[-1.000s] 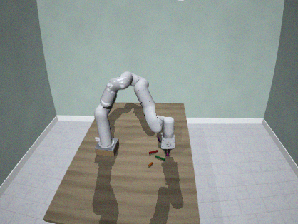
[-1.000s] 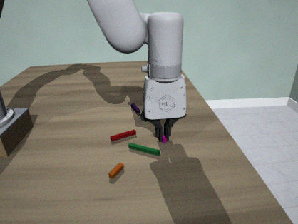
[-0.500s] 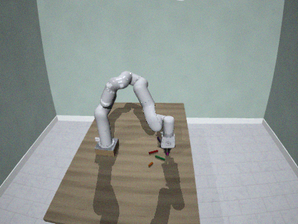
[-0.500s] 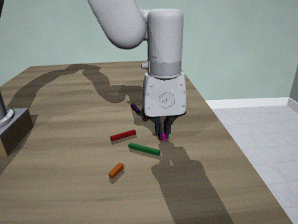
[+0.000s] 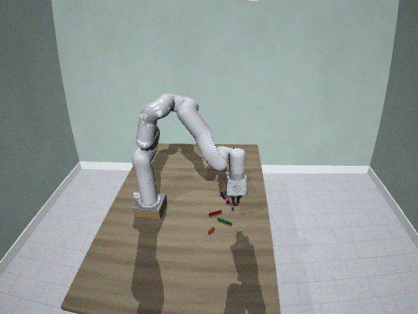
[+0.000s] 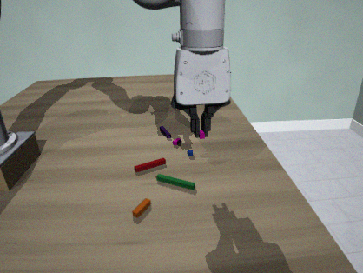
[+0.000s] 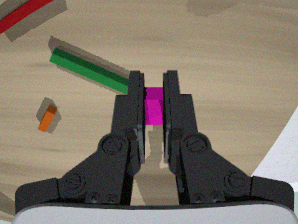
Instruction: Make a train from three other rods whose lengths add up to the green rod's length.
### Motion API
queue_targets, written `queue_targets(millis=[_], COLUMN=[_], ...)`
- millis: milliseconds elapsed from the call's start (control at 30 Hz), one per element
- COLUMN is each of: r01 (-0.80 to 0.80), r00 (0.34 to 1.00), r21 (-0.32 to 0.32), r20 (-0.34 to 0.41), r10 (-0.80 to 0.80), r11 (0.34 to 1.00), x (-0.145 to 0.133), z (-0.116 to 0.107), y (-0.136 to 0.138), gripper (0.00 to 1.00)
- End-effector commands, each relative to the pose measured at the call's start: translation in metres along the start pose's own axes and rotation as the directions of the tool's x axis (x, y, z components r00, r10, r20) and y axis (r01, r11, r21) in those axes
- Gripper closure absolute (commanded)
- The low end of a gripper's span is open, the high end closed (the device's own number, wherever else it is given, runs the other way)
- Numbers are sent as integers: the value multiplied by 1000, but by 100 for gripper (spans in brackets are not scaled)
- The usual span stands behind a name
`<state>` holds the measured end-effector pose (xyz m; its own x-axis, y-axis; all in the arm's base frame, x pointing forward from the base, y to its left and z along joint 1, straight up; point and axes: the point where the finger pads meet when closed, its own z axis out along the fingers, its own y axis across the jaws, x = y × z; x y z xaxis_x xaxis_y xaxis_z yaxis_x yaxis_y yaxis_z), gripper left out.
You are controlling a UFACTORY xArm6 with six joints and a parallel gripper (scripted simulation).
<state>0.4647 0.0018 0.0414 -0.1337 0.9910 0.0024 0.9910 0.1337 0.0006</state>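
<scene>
My gripper [image 5: 233, 202] [image 6: 201, 131] [image 7: 153, 90] is shut on a short magenta rod [image 6: 201, 134] [image 7: 154, 109], held flat between the fingers well above the table. A second magenta rod [image 6: 176, 141] and a purple rod [image 6: 165, 131] lie just left of the fingers. A tiny blue rod [image 6: 190, 152] lies in front of them. Nearer the front lie the red rod [image 5: 215, 213] [image 6: 149, 164] [image 7: 22, 15], the green rod [image 5: 224, 221] [image 6: 175, 181] [image 7: 90, 70] and the orange rod [image 5: 211, 230] [image 6: 141, 207] [image 7: 47, 117], all flat and apart from each other.
The arm's base [image 5: 149, 206] stands on the wooden table [image 5: 120, 270] to the left. The table's right edge [image 6: 282, 174] runs close to the rods, with tiled floor [image 6: 330, 174] beyond it.
</scene>
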Motion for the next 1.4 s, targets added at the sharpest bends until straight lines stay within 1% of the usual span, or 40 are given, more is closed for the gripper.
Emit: queue_targets(millis=[0, 400, 500, 600, 700, 767, 967, 1200, 1267, 1367], r01=[0, -11, -74, -198, -218, -306, -439, -589, -589, -675], r00=[1000, 1000, 997, 980, 976, 952, 898, 808, 808, 738], r21=[0, 0, 0, 0, 0, 0, 0, 0, 0, 0], r20=[0, 0, 0, 0, 0, 0, 0, 0, 0, 0], r10=[0, 11, 74, 198, 218, 306, 439, 589, 589, 675], r11=[1000, 1000, 997, 980, 976, 952, 898, 808, 808, 738], x=[0, 2, 14, 36, 40, 56, 82, 114, 114, 133], z=[-19, -19, -19, -19, -19, -19, -19, -19, -19, -19], y=[-1, 0, 0, 1, 1, 1, -1, -6, -6, -9], gripper=[96, 96, 96, 96, 96, 96, 96, 96, 96, 96])
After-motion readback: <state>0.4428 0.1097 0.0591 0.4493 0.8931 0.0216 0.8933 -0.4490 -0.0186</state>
